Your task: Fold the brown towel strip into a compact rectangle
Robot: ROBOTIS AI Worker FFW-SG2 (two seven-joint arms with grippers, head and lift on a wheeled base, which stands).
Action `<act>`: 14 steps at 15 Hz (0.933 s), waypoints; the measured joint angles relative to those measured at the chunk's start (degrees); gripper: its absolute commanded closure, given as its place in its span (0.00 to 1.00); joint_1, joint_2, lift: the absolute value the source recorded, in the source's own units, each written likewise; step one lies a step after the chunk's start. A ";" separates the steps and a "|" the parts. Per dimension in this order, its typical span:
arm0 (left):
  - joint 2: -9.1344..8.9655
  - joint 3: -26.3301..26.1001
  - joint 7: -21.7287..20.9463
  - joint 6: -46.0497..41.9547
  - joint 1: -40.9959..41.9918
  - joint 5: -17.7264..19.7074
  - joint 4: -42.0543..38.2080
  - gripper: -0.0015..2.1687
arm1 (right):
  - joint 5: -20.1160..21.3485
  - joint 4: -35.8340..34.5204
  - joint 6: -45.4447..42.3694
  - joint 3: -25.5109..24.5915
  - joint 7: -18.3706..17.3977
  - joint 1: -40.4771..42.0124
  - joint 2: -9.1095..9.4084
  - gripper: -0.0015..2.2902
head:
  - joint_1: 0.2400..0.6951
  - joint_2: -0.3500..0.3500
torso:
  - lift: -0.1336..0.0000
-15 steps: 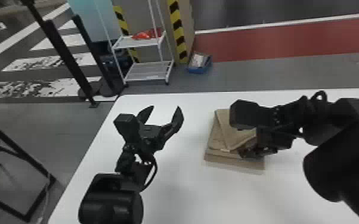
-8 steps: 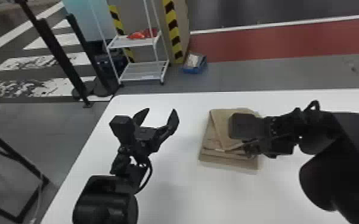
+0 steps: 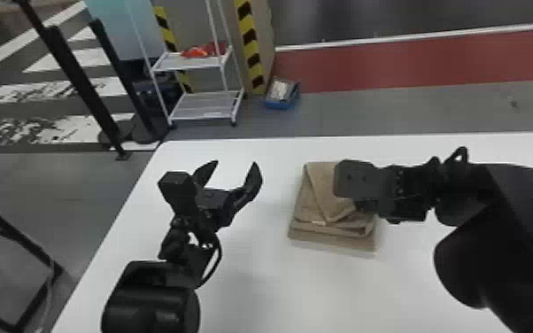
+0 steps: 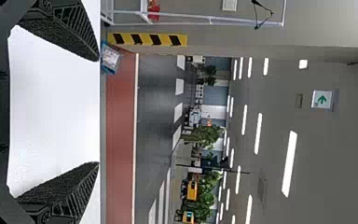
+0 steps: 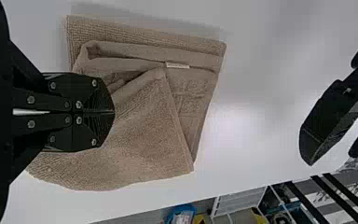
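Note:
The brown towel (image 3: 318,199) lies as a layered, roughly square stack on the white table, a loose flap slanting over its top and a pale label at one edge. My left gripper (image 3: 237,170) stands open to the towel's left, apart from it; in the left wrist view the open gripper (image 4: 95,112) has only table between its fingers. Over the towel's right part is my right gripper (image 3: 358,206). In the right wrist view the gripper (image 5: 113,112) is shut and empty above the towel (image 5: 144,135).
The white table (image 3: 261,270) extends around the towel, its far edge behind both grippers. On the floor beyond stand a white wire shelf (image 3: 206,106), a blue box (image 3: 282,94) and black posts.
My right gripper has closed at the towel's right side and shifted slightly away from the front edge. The whole scene has slid a little left in the head view; the left gripper remains open.

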 measured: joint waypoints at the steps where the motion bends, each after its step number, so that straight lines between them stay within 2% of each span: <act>1: 0.00 -0.07 0.00 0.00 0.04 0.00 0.00 0.04 | -0.27 0.02 0.02 -0.17 0.02 -0.07 0.19 0.45 | 1.00 0.86 | 0.08; 2: 0.00 -0.12 0.00 0.00 0.06 0.00 0.00 0.04 | -0.60 -0.05 0.02 -0.27 0.03 0.01 0.32 0.21 | 1.00 0.86 | 0.08; 3: 0.00 -0.13 0.00 0.00 0.09 0.00 0.00 0.04 | -0.88 -0.48 0.02 -0.38 0.03 0.50 0.32 0.17 | 1.00 0.86 | 0.08; 10: 0.00 -0.22 0.00 0.00 0.39 0.00 -0.09 0.04 | -0.18 -3.93 0.16 -0.57 -0.93 3.23 -2.14 0.18 | 1.00 0.85 | 0.08; 14: 0.00 -0.37 0.00 0.00 0.53 0.00 -0.19 0.04 | 0.40 -2.58 0.05 0.11 -2.13 2.70 -2.03 0.44 | 1.00 0.84 | 0.08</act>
